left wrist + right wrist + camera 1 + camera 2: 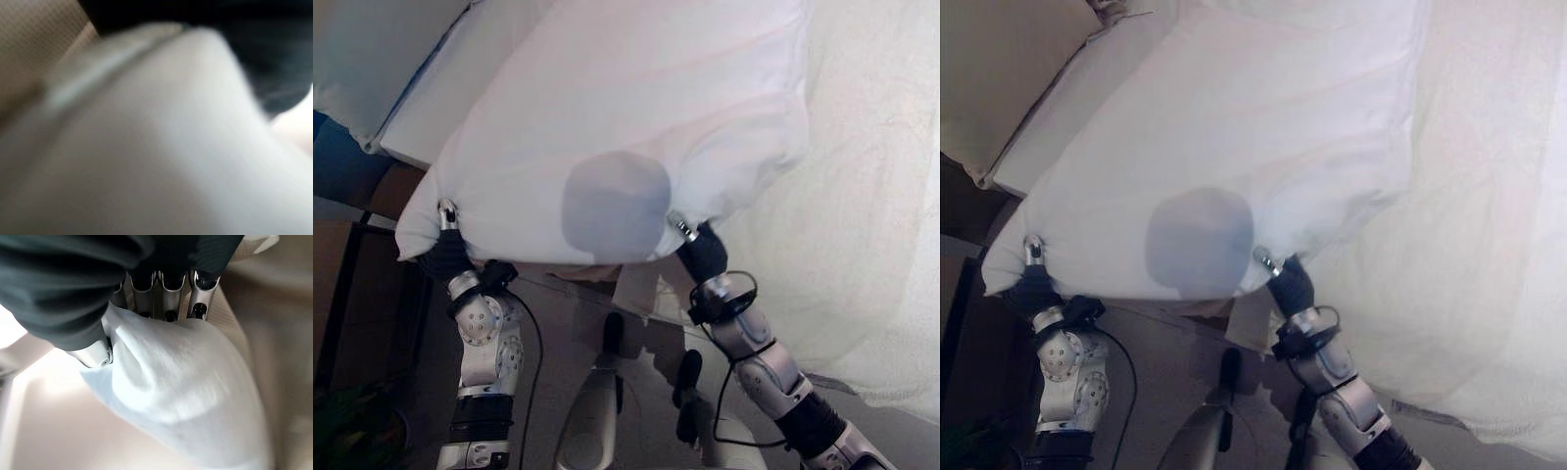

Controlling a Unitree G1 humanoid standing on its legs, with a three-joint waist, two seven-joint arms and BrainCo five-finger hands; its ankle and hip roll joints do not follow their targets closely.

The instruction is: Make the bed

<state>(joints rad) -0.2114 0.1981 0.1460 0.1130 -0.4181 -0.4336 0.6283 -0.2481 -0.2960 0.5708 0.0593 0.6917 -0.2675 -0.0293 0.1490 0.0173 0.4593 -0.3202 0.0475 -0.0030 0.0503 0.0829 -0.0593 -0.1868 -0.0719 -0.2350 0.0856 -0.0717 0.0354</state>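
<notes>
Both arms raised; right hand (146, 298) pinches pillow (626, 117) corner; left hand (447, 217) grip unclear.

pillow (626, 117) | white, plump | held up by lower corners | above bed edge

Pillow (636, 108): white cloth, matt, smooth weave, soft folds where bunched at its near edge. Sheet (871, 225) on the right: thinner white cloth, matt, fine crinkled texture, slightly translucent. Right hand (161, 289): fingers of glossy silver metal; cover of dark ribbed fabric, matt. Left hand (447, 217): same silver finish and dark matt cover. Mattress edge (431, 108): white cloth, smooth, matt.
</notes>
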